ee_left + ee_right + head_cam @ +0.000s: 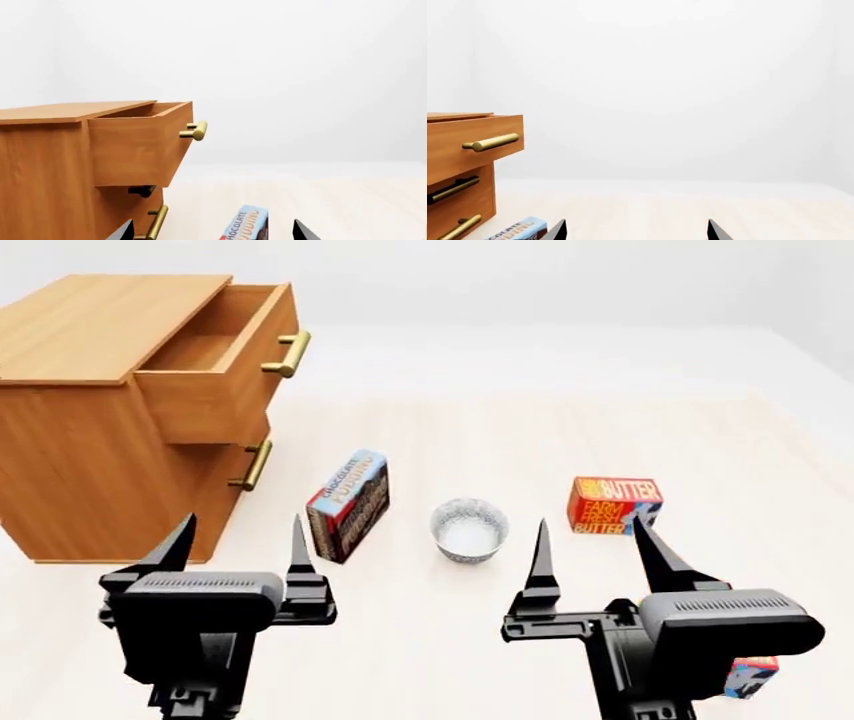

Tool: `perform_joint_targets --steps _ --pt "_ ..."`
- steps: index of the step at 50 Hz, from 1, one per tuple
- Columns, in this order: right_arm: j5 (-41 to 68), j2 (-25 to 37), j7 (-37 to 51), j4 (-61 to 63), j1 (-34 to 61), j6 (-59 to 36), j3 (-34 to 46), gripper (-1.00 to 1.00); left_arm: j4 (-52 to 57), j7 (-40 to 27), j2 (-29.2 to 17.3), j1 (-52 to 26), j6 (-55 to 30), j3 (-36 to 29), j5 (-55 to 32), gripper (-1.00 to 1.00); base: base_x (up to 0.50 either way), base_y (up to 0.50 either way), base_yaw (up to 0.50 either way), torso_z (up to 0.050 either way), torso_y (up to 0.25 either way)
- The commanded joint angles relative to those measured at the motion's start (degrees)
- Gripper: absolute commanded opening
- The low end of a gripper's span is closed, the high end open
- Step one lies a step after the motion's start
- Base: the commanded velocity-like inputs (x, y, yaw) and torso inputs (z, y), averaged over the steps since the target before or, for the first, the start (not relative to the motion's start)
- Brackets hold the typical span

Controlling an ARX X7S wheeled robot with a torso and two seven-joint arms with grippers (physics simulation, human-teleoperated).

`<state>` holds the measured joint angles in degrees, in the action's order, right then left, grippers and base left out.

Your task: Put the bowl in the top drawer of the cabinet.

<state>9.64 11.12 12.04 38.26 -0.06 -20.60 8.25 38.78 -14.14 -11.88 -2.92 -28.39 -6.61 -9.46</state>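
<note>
The bowl (469,529) sits upright on the pale surface (534,430), empty and touched by nothing. Taking the bowl as the landmark: a chocolate pudding box (350,503) stands just beside it on the cabinet's side, and a butter box (614,505) lies near it on the opposite side. The cabinet (80,455) stands beyond the pudding box, well apart from the bowl, with the top drawer (220,360) pulled out, its brass handle (287,353) facing the open surface, and its inside showing bare wood. The lower drawer (248,466) is pushed in. Nearer the robot than the bowl, the left claw (236,540) and the right claw (598,550) hover with their fingers spread apart, gripping nothing. A small box (750,677) peeks out beside the right arm.
</note>
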Motion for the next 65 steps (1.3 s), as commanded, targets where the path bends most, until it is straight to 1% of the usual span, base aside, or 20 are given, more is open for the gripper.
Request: perform_joint_targets --steps 1,16,23,25,29,31,34,36,38,41,44,47,52,61,63,65 --pt "0.4 0.5 0.6 1.8 -0.5 -0.6 0.3 1.0 0.9 -0.4 -0.5 0.6 -0.1 -0.2 -0.4 1.0 0.5 0.0 0.0 0.0 0.0" --pt "0.3 0.8 1.3 2.0 -0.9 0.0 1.2 1.0 0.9 -0.9 -1.4 1.1 0.3 0.1 -1.4 1.0 0.5 0.0 0.0 0.0 0.001" --pt "0.1 1.0 1.6 2.1 -1.3 1.3 1.5 1.0 1.7 -1.3 -1.9 0.0 -1.5 0.8 -2.4 1.0 0.0 0.0 0.0 0.0 0.0" --pt "0.2 1.1 1.7 2.0 -1.2 1.5 1.6 1.0 3.3 -1.6 -2.0 -2.1 -4.7 1.5 -3.6 1.0 0.0 0.0 0.0 0.0 0.0" --pt "0.4 1.2 1.8 2.3 -1.3 1.5 1.7 1.0 7.8 -2.6 -2.5 -11.3 -16.6 3.9 -7.6 1.0 0.0 0.0 0.0 0.0 0.0" --pt "0.6 1.3 1.9 2.2 -1.4 1.7 1.8 1.0 8.9 -3.3 -3.0 -17.9 -23.3 4.3 -9.0 1.0 0.0 0.0 0.0 0.0 0.0" --pt "1.0 1.7 2.0 2.5 -1.5 1.8 1.6 1.0 7.1 -3.7 -2.7 -29.9 -33.5 6.0 -11.9 1.0 0.0 0.0 0.0 0.0 0.0" --pt "1.4 1.9 2.0 2.7 -1.6 1.8 1.5 1.0 5.2 -4.0 -2.5 -36.4 -37.8 6.8 -12.8 1.0 0.0 0.0 0.0 0.0 0.0" --pt "1.8 2.1 2.0 2.9 -1.6 1.8 1.2 1.0 1.5 -4.3 -2.6 -42.8 -40.6 6.1 -12.7 1.0 0.0 0.0 0.0 0.0 0.0" --pt "2.5 2.5 2.0 3.3 -1.7 1.6 0.9 1.0 -7.5 -4.1 -3.2 -51.4 -42.1 3.3 -11.3 1.0 0.0 0.0 0.0 0.0 0.0" --pt "3.1 2.9 2.0 3.7 -2.1 1.9 0.4 1.0 -17.7 -3.3 -3.5 -59.2 -41.6 1.0 -9.9 1.0 0.0 0.0 0.0 0.0 0.0" --pt "3.7 3.4 1.9 3.8 -2.5 2.2 -0.1 1.0 -26.4 -2.3 -3.6 -65.4 -39.9 -1.6 -8.4 1.0 0.0 0.0 0.0 0.0 0.0" --pt "4.4 3.9 2.0 4.1 -3.0 2.6 -0.7 1.0 -41.3 -1.1 -3.1 -72.8 -35.5 -5.2 -5.6 1.0 0.0 0.0 0.0 0.0 0.0" --pt "4.9 4.6 2.1 4.4 -3.7 3.2 -0.8 1.0 -66.3 -0.2 -1.6 -83.2 -26.8 -9.4 -1.0 1.0 0.0 0.0 0.0 0.0 0.0" --pt "4.8 4.7 2.0 3.8 -3.8 3.8 -0.7 1.0 -70.5 0.0 -1.3 -84.9 -24.7 -9.0 -0.9 1.0 0.0 0.0 0.0 0.0 0.0" --pt "4.6 4.7 1.9 3.1 -3.7 4.3 -0.4 1.0 -74.9 0.5 -1.0 -86.1 -23.0 -10.5 0.0 1.0 0.0 0.0 0.0 0.0 0.0"
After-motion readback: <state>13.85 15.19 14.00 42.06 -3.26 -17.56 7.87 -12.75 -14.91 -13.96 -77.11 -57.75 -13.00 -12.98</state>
